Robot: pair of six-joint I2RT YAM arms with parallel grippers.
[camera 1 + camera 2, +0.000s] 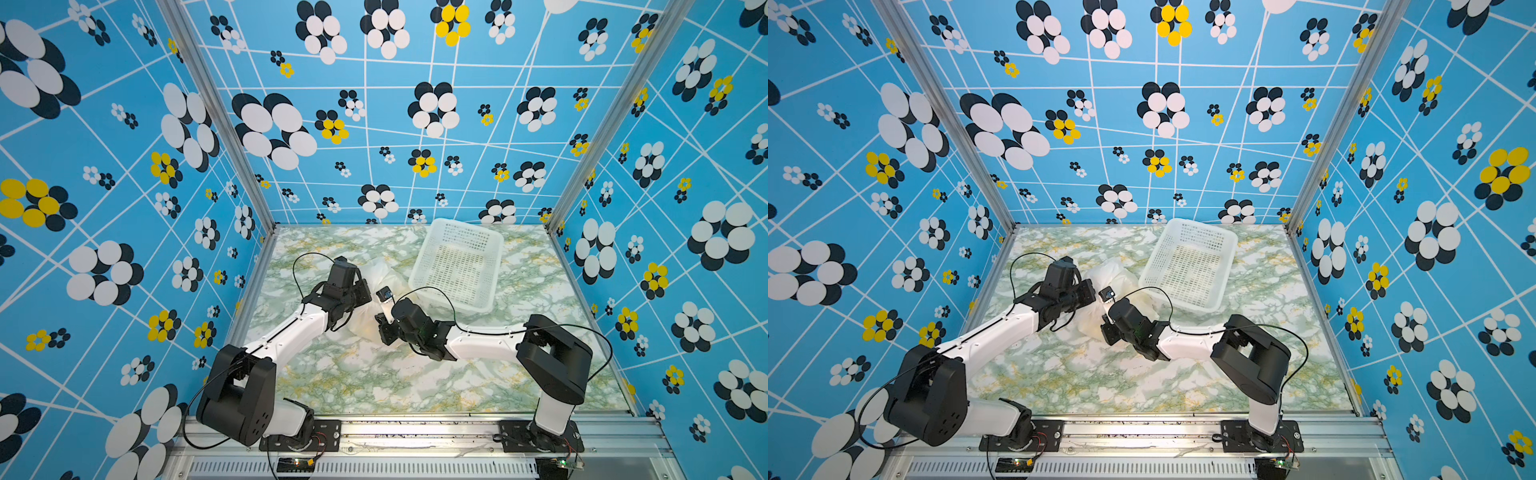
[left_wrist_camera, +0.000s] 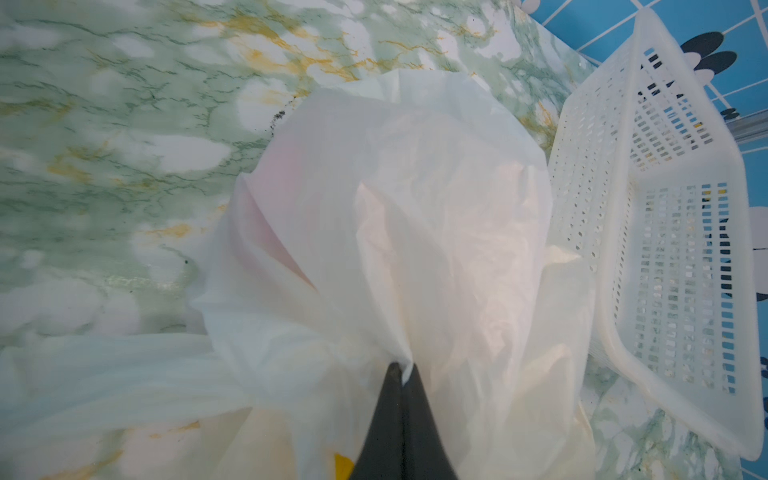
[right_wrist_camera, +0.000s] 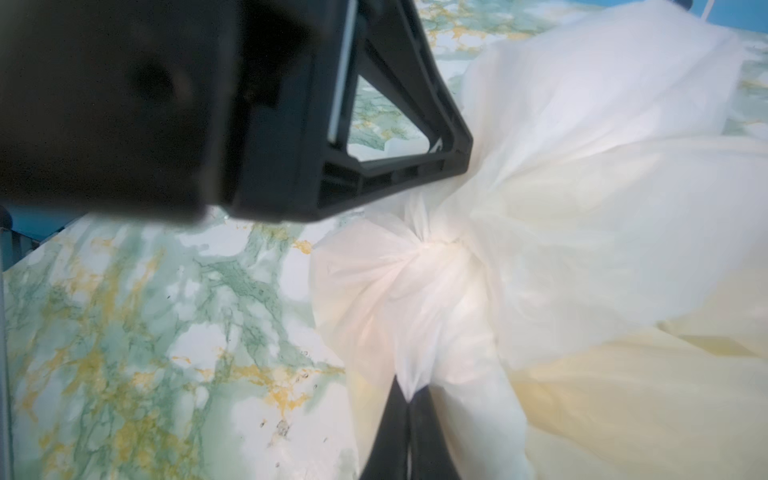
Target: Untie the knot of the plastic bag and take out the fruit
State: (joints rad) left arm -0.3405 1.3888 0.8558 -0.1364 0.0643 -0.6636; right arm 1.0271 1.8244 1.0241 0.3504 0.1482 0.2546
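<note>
The green marbled table [image 1: 374, 374] carries the plastic bag [image 2: 415, 208], just beside a white basket [image 1: 457, 266]. The left gripper [image 2: 402, 371] is closed on a fold of the bag, and the right gripper [image 3: 409, 395] pinches film near the knot [image 3: 432, 249]. From above, both arms hide much of the bag. The fruit [image 2: 343, 466] shows only as faint colour.

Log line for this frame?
left end effector: shut on plastic bag | right end effector: shut on plastic bag | knot: tied

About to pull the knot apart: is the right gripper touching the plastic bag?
Touching. In the right wrist view the right gripper is shut on a gathered fold of the plastic bag, close to the knot.
</note>
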